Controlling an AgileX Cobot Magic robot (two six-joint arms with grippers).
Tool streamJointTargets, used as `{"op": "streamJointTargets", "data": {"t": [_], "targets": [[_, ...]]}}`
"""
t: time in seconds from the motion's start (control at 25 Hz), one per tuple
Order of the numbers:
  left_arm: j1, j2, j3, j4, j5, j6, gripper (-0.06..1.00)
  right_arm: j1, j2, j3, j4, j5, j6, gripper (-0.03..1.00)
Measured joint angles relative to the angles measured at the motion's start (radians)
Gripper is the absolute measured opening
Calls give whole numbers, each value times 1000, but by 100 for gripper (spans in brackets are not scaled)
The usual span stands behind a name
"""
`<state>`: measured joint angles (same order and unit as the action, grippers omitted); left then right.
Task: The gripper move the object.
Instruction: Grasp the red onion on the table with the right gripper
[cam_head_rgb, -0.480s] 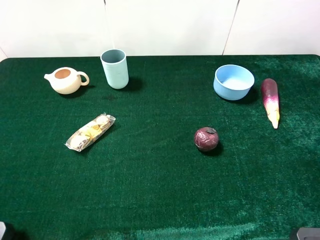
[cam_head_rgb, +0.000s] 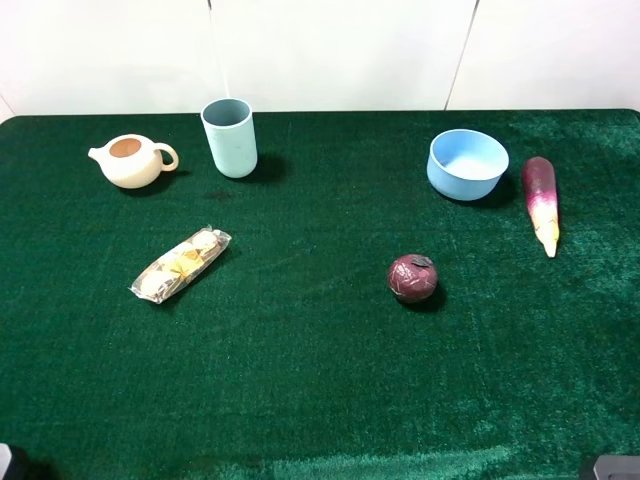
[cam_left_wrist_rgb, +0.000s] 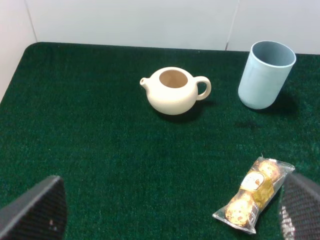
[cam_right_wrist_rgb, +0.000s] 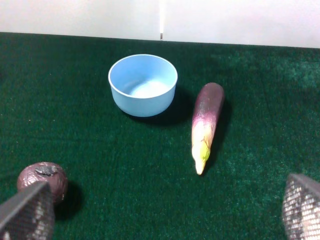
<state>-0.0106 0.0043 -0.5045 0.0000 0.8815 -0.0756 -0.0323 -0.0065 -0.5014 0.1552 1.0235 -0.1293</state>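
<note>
A green plush cloth (cam_head_rgb: 300, 370) covers the whole surface, with a white panelled wall (cam_head_rgb: 340, 50) behind it. The object (cam_head_rgb: 412, 278) sits right of centre, below the bowl (cam_head_rgb: 467, 164). The left gripper (cam_left_wrist_rgb: 167, 220) and right gripper (cam_right_wrist_rgb: 165, 217) both gape wide, gripping nothing.

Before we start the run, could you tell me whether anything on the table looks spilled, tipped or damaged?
Nothing is tipped or damaged. The teapot, cup and bowl stand upright; the teapot has no lid in view. The maroon fruit looks intact. One oddity: a faint dark smudge on the green cloth beside the cup.
</note>
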Motion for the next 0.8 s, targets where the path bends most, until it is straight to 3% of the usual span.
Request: {"op": "streamJointTargets", "data": {"t": [0.8], "targets": [[0,0,0,0,0,0,84,0,32,0,4,1,0,69]]}}
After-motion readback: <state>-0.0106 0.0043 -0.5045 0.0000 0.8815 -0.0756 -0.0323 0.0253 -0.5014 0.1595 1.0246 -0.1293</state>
